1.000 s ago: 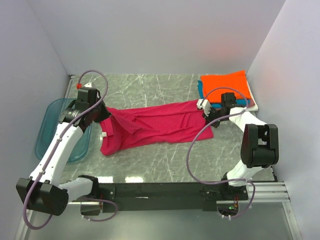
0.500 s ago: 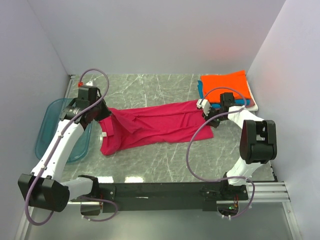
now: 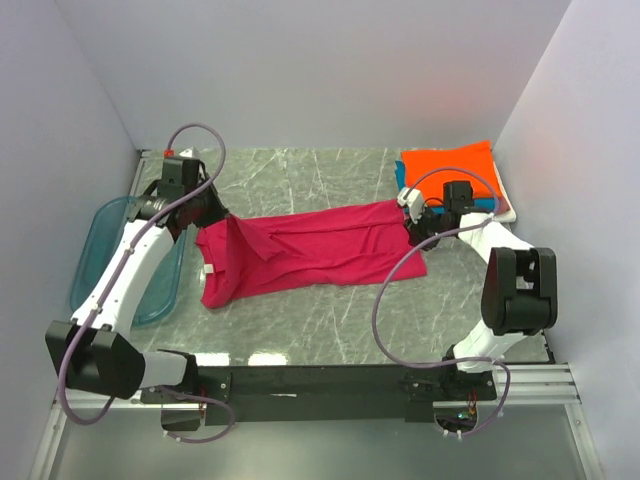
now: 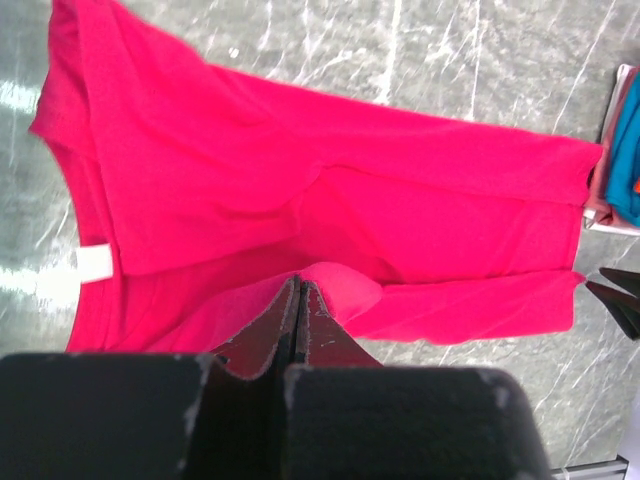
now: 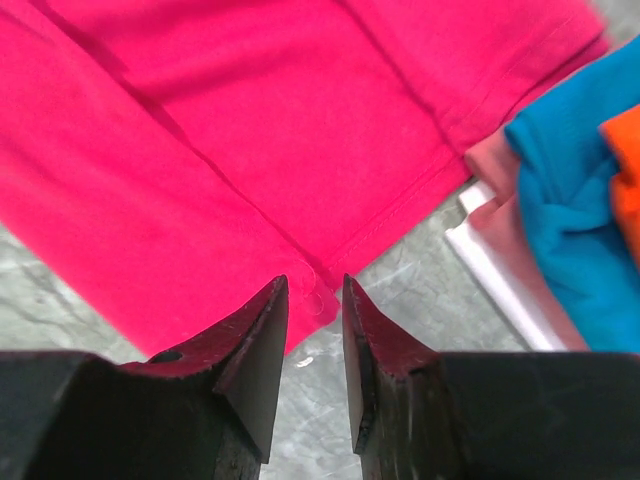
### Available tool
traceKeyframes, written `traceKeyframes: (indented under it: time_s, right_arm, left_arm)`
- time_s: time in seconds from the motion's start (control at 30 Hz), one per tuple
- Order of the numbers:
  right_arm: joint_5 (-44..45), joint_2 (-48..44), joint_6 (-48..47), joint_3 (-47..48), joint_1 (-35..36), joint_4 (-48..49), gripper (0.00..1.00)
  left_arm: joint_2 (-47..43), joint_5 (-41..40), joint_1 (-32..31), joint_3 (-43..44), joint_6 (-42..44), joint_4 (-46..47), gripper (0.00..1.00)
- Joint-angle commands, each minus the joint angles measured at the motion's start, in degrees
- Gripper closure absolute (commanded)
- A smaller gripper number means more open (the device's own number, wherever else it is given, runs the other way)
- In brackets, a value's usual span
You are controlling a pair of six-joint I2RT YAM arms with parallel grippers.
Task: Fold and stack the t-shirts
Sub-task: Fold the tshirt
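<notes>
A magenta-red t-shirt point(image 3: 310, 250) lies stretched left to right across the marble table. My left gripper point(image 3: 207, 220) is shut on a fold of cloth at its left end, and the wrist view point(image 4: 298, 284) shows its closed jaws pinching the cloth point(image 4: 350, 210). My right gripper point(image 3: 414, 224) is at the shirt's right end. Its jaws point(image 5: 315, 285) stand a little apart over the hem corner point(image 5: 200, 130). Folded shirts are stacked at the back right, with orange point(image 3: 450, 165) on top and teal point(image 5: 570, 230), pinkish point(image 5: 500, 170) and white point(image 5: 500, 270) beneath.
A translucent blue tray point(image 3: 100, 250) sits at the left edge, partly under my left arm. White walls enclose the table on the left, back and right. Bare marble point(image 3: 330, 320) shows in front of the shirt.
My left gripper has moved toward the back of the table, pulling the shirt's left end with it. My right gripper has shifted slightly back at the hem.
</notes>
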Motion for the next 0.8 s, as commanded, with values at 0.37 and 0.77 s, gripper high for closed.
traceKeyframes:
  time_s: [0.37, 0.77]
  right_arm:
    - [-8.3, -9.3, 2.8, -0.9, 0.2, -0.9, 0.63]
    - [-9.5, -10.3, 3.4, -2.8, 0.2, -0.2, 0.63]
  left_arm:
    - [11.1, 4.5, 0.2, 10.4, 10.3, 2.1, 1.00]
    - [22.9, 15.3, 0.2, 19.6, 19.6, 0.6, 1.00]
